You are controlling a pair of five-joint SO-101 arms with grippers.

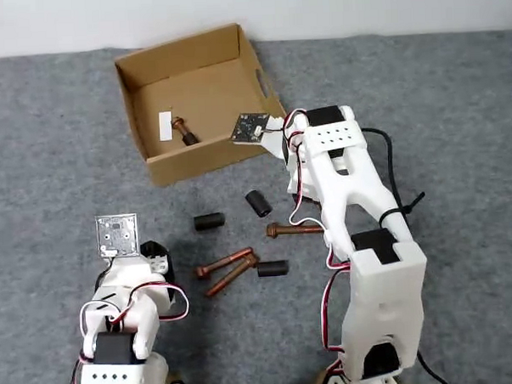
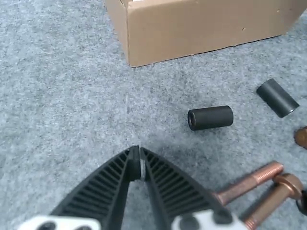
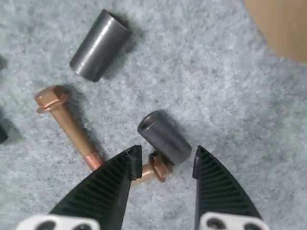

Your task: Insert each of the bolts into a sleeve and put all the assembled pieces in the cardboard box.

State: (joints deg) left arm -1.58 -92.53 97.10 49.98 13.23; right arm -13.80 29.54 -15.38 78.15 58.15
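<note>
The cardboard box (image 1: 149,78) sits at the back with one bolt-in-sleeve piece (image 1: 184,131) inside. On the carpet lie four black sleeves (image 1: 209,220) (image 1: 258,202) (image 1: 272,268) and four copper bolts, one alone (image 1: 293,229), two crossing (image 1: 225,263) (image 1: 230,276) and one under my right gripper. My right gripper (image 3: 165,151) is open just above a sleeve (image 3: 163,139), with a fingertip either side of it and a bolt head (image 3: 160,168) touching it. My left gripper (image 2: 139,155) is shut and empty, near the carpet, short of a sleeve (image 2: 210,117) and beside the two bolts (image 2: 249,184).
The right arm (image 1: 349,188) stretches from the front right over the carpet towards the box corner. The left arm (image 1: 125,317) stays at the front left. Open grey carpet lies to the left of the parts and in front of the box wall (image 2: 201,28).
</note>
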